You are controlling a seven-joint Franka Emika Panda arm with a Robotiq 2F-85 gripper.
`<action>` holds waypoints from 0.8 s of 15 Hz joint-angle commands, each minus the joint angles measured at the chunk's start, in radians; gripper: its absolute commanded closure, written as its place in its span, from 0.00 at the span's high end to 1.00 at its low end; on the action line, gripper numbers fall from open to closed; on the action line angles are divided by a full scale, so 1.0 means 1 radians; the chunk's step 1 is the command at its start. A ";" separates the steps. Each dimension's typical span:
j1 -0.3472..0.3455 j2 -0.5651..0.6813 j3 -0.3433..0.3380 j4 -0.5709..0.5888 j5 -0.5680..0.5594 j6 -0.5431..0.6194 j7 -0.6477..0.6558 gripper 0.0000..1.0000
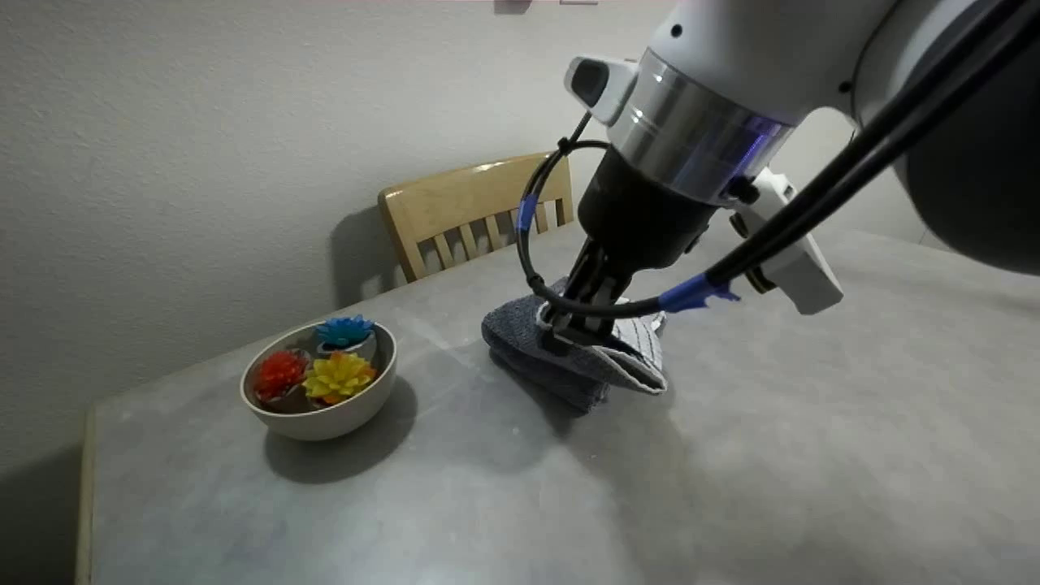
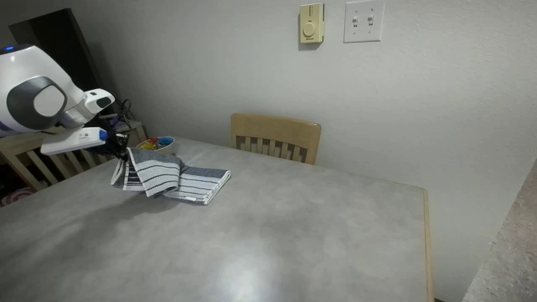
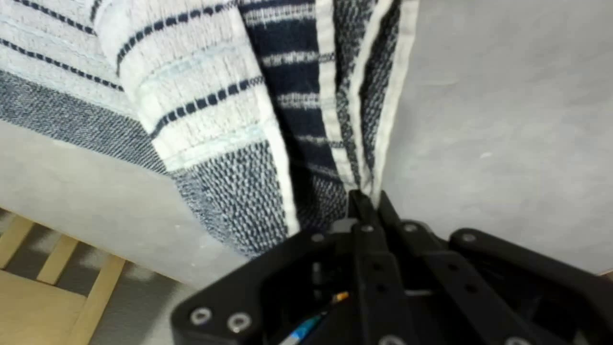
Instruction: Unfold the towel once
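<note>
The robot arm (image 1: pixel 707 138) reaches down over the desk (image 2: pixel 293 243), its jaws pinching a bunched, white-hemmed edge (image 3: pixel 355 91) of the towel (image 2: pixel 161 178). From the jaws a flap with white bands and dark stripes hangs sloping, raised off the desk; the rest lies folded on the desk, down and to the right of the jaws in an exterior view. In the wrist view the hems run together right at the fingertips.

Well away from the jaws, to their left in an exterior view, sits a pale bowl (image 1: pixel 341 421) holding a red flower (image 1: pixel 279 372), a yellow flower (image 1: pixel 337 376) and a blue flower (image 1: pixel 344 331). A light wooden chair (image 1: pixel 479 195) stands behind the jaws, by the wall (image 1: pixel 203 146). Higher than the jaws, that wall carries a cream dial box (image 2: pixel 311 23) and a white switch plate (image 2: pixel 364 35).
</note>
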 commanded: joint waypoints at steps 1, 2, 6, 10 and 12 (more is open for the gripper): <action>0.003 0.095 0.036 0.095 -0.063 -0.097 0.018 0.01; 0.002 0.123 0.049 0.119 -0.070 -0.122 0.010 0.01; -0.032 0.273 0.110 0.248 -0.074 -0.264 -0.023 0.01; -0.082 0.400 0.160 0.357 -0.064 -0.334 -0.089 0.01; -0.098 0.421 0.176 0.402 -0.060 -0.392 -0.112 0.01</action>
